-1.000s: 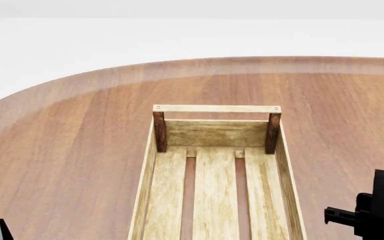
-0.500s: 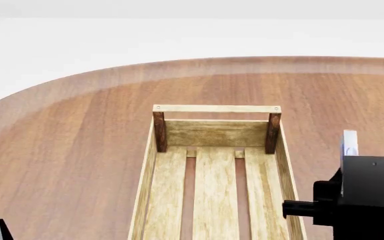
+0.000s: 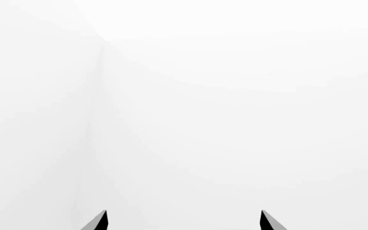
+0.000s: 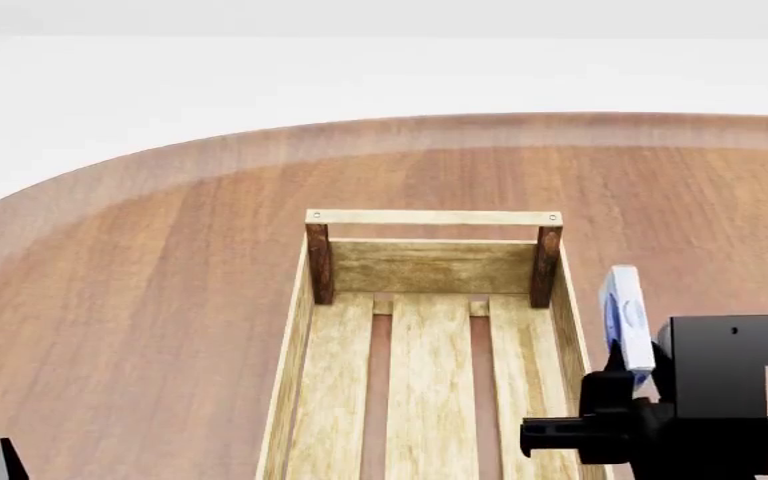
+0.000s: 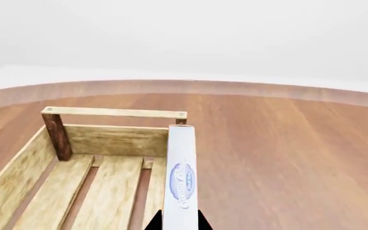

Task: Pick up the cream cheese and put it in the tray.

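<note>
Right claw (image 4: 628,375) grips cream cheese (image 4: 624,312) (fingers mostly hidden) above tray (image 4: 571,330) wall.

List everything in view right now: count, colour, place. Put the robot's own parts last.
Table: one, reddish-brown wood with a rounded edge, under everything.
Tray: one, pale wood with dark brown corner posts and a slatted bottom, centre of the table, nothing in it.
Cream cheese: one, white and pale blue box, standing on edge, held above the tray's right wall.
Right gripper: one, black, shut on the cream cheese at lower right of the head view.
Left gripper: one, black, jaws apart, facing blank white background.
</note>
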You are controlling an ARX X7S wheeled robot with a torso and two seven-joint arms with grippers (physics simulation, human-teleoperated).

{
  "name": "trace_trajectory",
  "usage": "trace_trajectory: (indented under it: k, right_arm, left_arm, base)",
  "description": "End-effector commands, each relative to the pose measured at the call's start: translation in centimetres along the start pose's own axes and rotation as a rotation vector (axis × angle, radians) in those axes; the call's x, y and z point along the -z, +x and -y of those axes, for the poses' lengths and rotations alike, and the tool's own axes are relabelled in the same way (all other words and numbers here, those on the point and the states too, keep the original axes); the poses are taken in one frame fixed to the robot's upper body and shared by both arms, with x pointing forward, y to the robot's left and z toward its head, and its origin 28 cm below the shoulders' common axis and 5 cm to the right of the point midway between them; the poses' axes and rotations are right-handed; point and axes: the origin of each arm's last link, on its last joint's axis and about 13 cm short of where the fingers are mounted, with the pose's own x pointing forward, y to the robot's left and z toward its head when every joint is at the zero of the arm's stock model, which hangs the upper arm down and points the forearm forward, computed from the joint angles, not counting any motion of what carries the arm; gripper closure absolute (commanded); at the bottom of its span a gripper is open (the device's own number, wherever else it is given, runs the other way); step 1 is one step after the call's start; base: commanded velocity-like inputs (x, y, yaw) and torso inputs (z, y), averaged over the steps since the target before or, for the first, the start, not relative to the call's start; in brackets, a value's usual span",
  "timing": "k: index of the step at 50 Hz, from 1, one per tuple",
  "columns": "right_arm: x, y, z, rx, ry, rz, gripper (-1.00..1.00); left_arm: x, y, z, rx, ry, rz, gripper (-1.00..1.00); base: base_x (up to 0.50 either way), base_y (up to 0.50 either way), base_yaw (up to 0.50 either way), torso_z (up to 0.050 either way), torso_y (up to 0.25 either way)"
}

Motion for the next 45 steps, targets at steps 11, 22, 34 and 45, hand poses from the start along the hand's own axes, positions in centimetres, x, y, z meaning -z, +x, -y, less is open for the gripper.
trace_trajectory:
  k: [11,22,34,45]
  right_arm:
    - [-0.9,-0.3,-0.5,-0.14,0.006,-0.006,1.0]
    - [-2.0,0.1,-1.5,-0.152,-0.043,-0.016,1.0]
    - [-2.9,1.2,-3.0,-0.146,-0.126,-0.035,1.0]
    - [-3.2,2.2,-3.4,-0.137,-0.144,-0.064,1.0]
  left_arm:
    - [0.1,0.0,0.0,0.001,0.001,-0.003,-1.0]
    - [0.1,0.0,0.1,0.003,0.005,-0.003,-1.0]
    - [0.0,0.0,0.0,-0.003,0.008,0.003,-1.0]
    - [-0.1,0.0,0.0,-0.001,0.009,0.0,-1.0]
  base:
    - [0.0,0.0,0.0,0.0,0.001]
    - [0.0,0.0,0.0,0.0,0.001]
    - [0.0,0.0,0.0,0.0,0.0]
    - [0.0,0.0,0.0,0.0,0.001]
